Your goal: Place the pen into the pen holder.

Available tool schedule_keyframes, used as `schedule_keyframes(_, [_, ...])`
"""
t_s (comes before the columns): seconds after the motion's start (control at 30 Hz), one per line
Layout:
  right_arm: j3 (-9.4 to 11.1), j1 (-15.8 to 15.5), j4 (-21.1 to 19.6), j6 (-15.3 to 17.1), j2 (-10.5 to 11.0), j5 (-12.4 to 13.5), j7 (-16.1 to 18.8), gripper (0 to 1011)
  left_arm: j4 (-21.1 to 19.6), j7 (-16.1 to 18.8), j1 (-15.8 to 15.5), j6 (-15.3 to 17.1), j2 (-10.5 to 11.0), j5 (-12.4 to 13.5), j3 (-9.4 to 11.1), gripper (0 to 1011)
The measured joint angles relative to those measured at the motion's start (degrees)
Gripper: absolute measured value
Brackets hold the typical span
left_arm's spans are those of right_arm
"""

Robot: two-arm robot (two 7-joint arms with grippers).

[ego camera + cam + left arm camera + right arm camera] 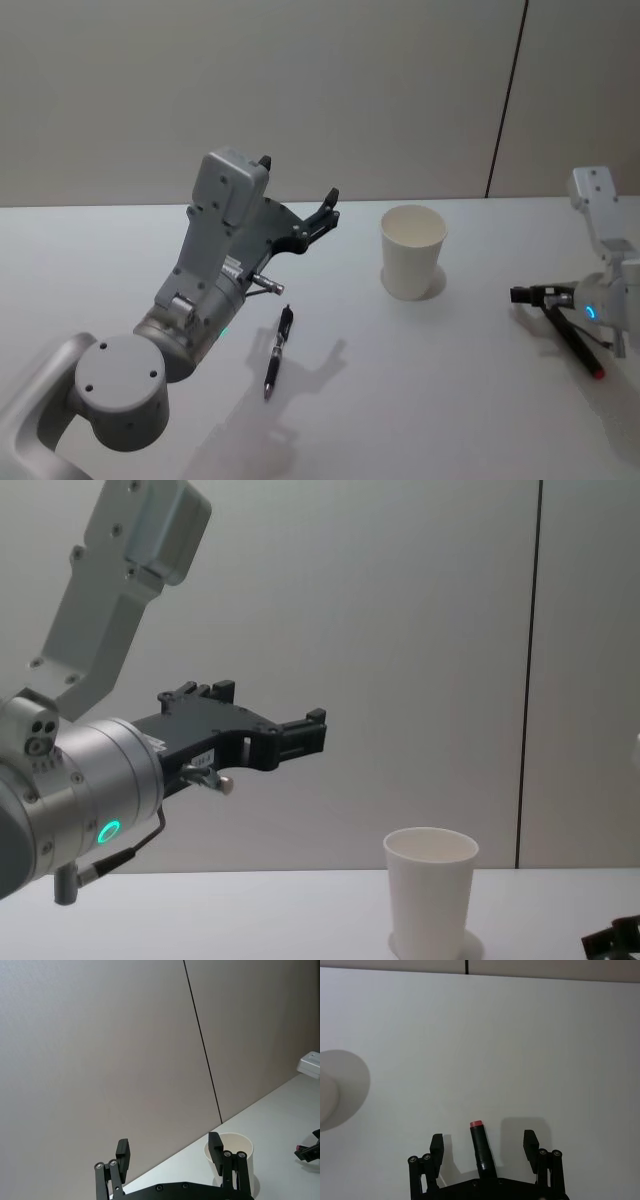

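Note:
The pen [575,345] is a dark stick with a red end, lying on the white table at the right. My right gripper [545,300] sits low over it. In the right wrist view the pen [481,1147] lies midway between the spread fingers of the right gripper [483,1142], which is open, and neither finger touches it. The pen holder [412,255], a white paper cup, stands upright mid-table to the left of that gripper. My left gripper [298,180] is raised well above the table, open and empty, aimed toward the pen holder [246,1160] and the wall.
A second dark pen [278,350] lies on the table [400,420] under the raised left arm. In the chest view the left gripper [268,708] hangs high, to the left of the cup [430,890]. A wall closes the table's far edge.

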Motion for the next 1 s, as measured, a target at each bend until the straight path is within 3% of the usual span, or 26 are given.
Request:
schedule_keyframes(0.13, [0.07,0.29,0.89,-0.27,-0.11,0.00,-0.11,963,0.00,0.00,0.00,0.00,0.00,0.00,0.00,1003])
schedule_keyframes(0.33, [0.12,0.67,2.00,-0.68,-0.34,0.13,-0.46,818,0.00,0.00,0.00,0.00,0.00,0.00,0.00,1003])
schedule_keyframes(0.53, [0.14,1.03,3.03,-1.18,-0.58,0.28,-0.67,612,0.00,0.00,0.00,0.00,0.00,0.00,0.00,1003])
schedule_keyframes(0.67, [0.09,1.17,3.59,-1.58,-0.74,0.35,-0.61,535,0.00,0.00,0.00,0.00,0.00,0.00,0.00,1003])
schedule_keyframes(0.73, [0.06,1.20,3.73,-1.73,-0.80,0.37,-0.52,409,0.00,0.00,0.00,0.00,0.00,0.00,0.00,1003])
schedule_keyframes(1.0, [-0.16,1.26,4.31,-2.56,-1.07,0.56,0.19,172,0.00,0.00,0.00,0.00,0.00,0.00,0.00,1003])
